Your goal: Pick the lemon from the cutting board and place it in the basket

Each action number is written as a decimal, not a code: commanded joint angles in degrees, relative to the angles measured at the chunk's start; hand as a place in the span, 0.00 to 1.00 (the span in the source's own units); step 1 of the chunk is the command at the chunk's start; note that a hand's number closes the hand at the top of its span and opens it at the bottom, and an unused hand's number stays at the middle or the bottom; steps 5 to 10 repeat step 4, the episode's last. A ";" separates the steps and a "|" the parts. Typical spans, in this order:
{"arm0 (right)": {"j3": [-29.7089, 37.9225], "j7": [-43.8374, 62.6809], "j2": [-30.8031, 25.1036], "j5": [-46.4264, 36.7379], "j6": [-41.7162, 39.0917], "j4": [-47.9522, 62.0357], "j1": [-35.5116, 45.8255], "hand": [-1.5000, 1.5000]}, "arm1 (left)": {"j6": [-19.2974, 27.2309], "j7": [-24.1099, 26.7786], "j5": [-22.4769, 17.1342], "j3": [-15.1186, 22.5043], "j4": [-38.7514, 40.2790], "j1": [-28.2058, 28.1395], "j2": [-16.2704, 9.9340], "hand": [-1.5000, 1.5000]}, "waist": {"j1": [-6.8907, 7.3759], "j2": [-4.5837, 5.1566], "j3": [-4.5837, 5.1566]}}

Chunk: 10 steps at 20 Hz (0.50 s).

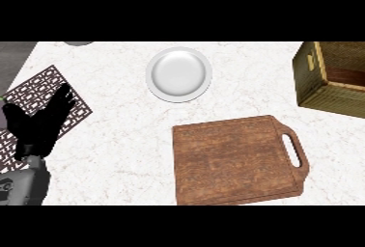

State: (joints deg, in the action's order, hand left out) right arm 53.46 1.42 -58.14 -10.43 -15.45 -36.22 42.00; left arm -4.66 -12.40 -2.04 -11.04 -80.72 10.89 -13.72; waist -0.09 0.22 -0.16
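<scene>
- The cutting board point(228, 161) lies at the near edge of the worktop point(114, 144), right of the middle. It is a brown wooden slab with rounded corners and a streaked, worn grain. Its handle, pierced by a long slot, points toward the worktop's right edge.
- The lemon shows nowhere in the head view, so its place, colour and shape cannot be told. The board's top shows only bare wood.
- The left forearm point(25, 185), grey, comes in at the near left corner.
- The left hand point(39, 128) rests above it by the left edge. It is black, with its fingers straight, spread a little and pointing away from the robot. It holds nothing.
- The fingertips overlap a dark mat point(32, 89) with a pale lattice pattern. The mat lies slantwise against the left edge.
- A white round plate point(179, 75) sits near the far edge at about the middle, well apart from the board. It has a glossy, shallow well.
- The basket point(324, 99) stands at the far right corner, cut by the right edge. Its walls are olive and woven, with a lighter rim. What shows of its inside is reddish-brown.
- A small grey thing point(78, 43) peeks in at the far edge, left of the plate. It is too cut off to name.
</scene>
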 commanded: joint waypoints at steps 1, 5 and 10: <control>2.89 -3.99 -8.07 2.70 -11.26 8.50 -5.83 0.00 | -0.01 -0.88 -0.21 0.24 -1.00 0.09 0.22 0.50 | -0.04 0.11 -0.10; 3.60 -9.43 -11.97 2.98 -15.39 12.38 -9.22 0.00 | -0.89 -1.20 -0.91 -0.93 -1.09 0.73 -1.39 0.50 | 0.29 0.20 -0.10; 3.60 -9.43 -11.97 2.98 -15.39 12.38 -9.22 0.00 | -0.89 -1.20 -0.91 -0.93 -1.09 0.73 -1.39 0.50 | 0.29 0.20 -0.10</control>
